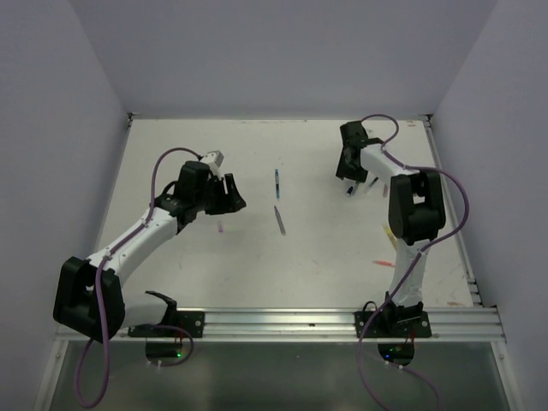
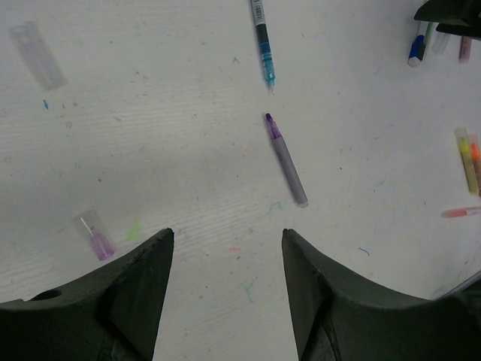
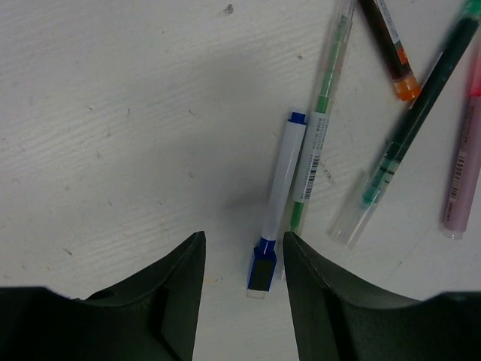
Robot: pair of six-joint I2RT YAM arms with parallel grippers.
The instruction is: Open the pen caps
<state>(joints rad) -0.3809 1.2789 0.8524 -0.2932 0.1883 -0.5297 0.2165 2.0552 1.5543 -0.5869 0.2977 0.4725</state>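
Observation:
My right gripper (image 3: pixel 242 238) is open, low over the table, with its jaws on either side of the blue cap (image 3: pixel 262 269) of a white pen (image 3: pixel 281 180). A green pen (image 3: pixel 322 113), a dark green pen (image 3: pixel 409 128), an orange-tipped pen (image 3: pixel 389 45) and a pink pen (image 3: pixel 464 165) lie beside it. My left gripper (image 2: pixel 227 233) is open and empty, above bare table. A purple-grey pen (image 2: pixel 286 159) and a teal pen (image 2: pixel 262 45) lie ahead of it, both uncapped. A clear purple-tipped cap (image 2: pixel 98 237) lies to its left.
From above, the left gripper (image 1: pixel 231 197) is mid-left and the right gripper (image 1: pixel 351 181) mid-right. The teal pen (image 1: pixel 277 182) and purple-grey pen (image 1: pixel 279 219) lie between them. Another clear cap (image 2: pixel 37 54) lies far left. Yellow and orange pens (image 2: pixel 467 158) lie right. White walls enclose the table.

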